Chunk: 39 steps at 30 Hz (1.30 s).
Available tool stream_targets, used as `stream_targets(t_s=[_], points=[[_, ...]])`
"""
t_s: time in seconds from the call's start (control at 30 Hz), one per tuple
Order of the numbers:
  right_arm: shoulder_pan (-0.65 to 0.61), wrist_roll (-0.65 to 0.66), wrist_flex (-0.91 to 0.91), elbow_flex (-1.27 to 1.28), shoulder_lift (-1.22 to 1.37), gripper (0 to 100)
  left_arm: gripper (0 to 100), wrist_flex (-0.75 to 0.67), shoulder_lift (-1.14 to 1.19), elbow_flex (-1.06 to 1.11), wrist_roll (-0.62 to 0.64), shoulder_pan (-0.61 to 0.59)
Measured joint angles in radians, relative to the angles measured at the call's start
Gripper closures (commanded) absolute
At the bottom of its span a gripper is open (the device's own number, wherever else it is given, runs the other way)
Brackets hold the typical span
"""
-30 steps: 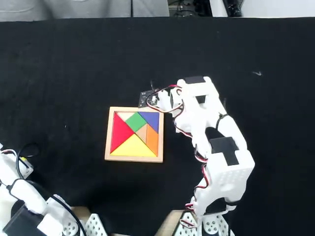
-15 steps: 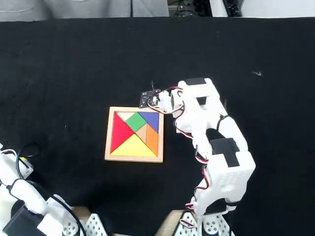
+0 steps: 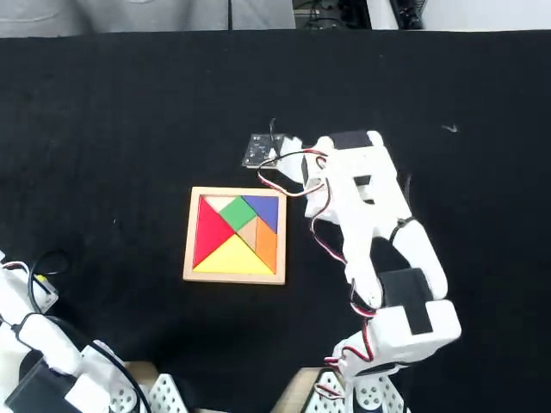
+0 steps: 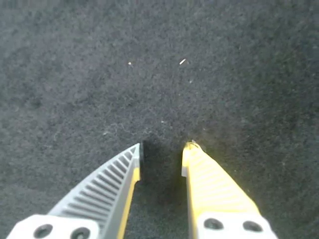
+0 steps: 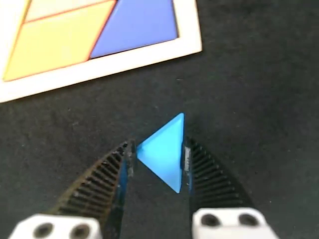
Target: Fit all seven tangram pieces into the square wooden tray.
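Black felt table (image 3: 103, 129) bears the wooden tray (image 3: 234, 278), grey background (image 3: 129, 15) beyond.

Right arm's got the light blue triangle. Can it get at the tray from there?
Probably yes. The right gripper, shut on the light blue triangle, sits just off a corner of the tray, with only bare black cloth between them and nothing in the way.

We see a black cloth (image 4: 149, 59), matt and fuzzy, flecked with pale lint. The tray (image 3: 234, 278) is pale, smooth wood; its pieces (image 3: 231, 254) look painted and matt. The triangle (image 5: 163, 154) has a smooth, faintly shiny face. The left gripper (image 4: 162, 152) and right gripper (image 5: 158, 146) are ribbed matt plastic; the arm (image 3: 370, 215) is smooth white plastic.
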Motion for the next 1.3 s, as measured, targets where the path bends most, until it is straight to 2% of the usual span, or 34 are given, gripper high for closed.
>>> stream_targets(t_s=[0.33, 0.47, 0.63, 0.93, 1.3], points=[[-0.315, -0.155, -0.002, -0.129, 0.002, 89.3, 85, 0.0, 0.0, 0.0, 0.0, 0.002], [-0.402, -0.195, -0.002, -0.255, 0.121, 89.3, 85, 0.0, 0.0, 0.0, 0.0, 0.002], [-0.419, -0.224, 0.017, -0.46, 0.344, 89.3, 85, 0.0, 0.0, 0.0, 0.0, 0.002], [-0.456, -0.226, 0.236, -0.888, 0.647, 89.3, 85, 0.0, 0.0, 0.0, 0.0, 0.002], [-0.46, -0.226, 0.394, -1.163, 0.83, 89.0, 85, 0.0, 0.0, 0.0, 0.0, 0.002]])
